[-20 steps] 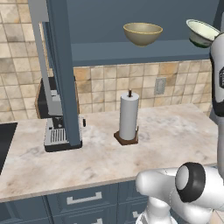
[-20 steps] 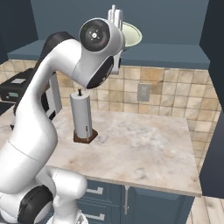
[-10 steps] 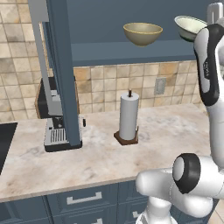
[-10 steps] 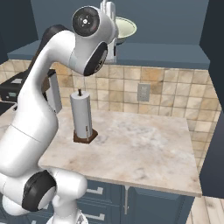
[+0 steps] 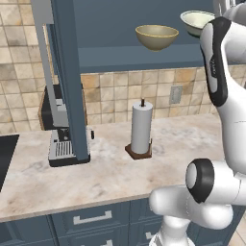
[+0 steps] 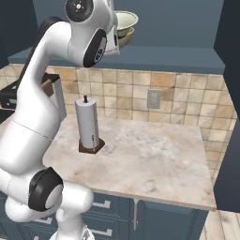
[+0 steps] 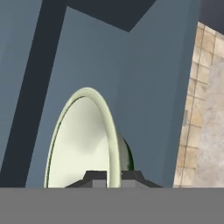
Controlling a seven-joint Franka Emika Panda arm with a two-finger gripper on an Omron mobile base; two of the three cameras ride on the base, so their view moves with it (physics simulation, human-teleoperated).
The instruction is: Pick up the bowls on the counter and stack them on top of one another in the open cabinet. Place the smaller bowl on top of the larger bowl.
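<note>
The larger bowl (image 5: 156, 37), tan-yellow, stands upright on the shelf of the open cabinet (image 5: 144, 60). Just to its right and slightly higher hangs the smaller bowl (image 5: 196, 21), pale greenish-white. In the right base view the smaller bowl (image 6: 125, 19) shows just above the larger bowl (image 6: 124, 36), partly hidden by my arm. In the hand view my gripper (image 7: 113, 176) is shut on the rim of the smaller bowl (image 7: 81, 140), one tip inside it and one outside. The cabinet's blue-grey back wall lies behind it.
A paper towel roll (image 5: 141, 127) stands on the beige counter (image 5: 105, 178), with a coffee machine (image 5: 65, 141) to its left. The cabinet's tall open door (image 5: 67, 72) hangs down in front of that machine. A dark cooktop (image 5: 5, 158) lies at the far left.
My arm has carried the smaller bowl leftward along the cabinet opening, closer to the larger bowl. The larger bowl has not moved.
</note>
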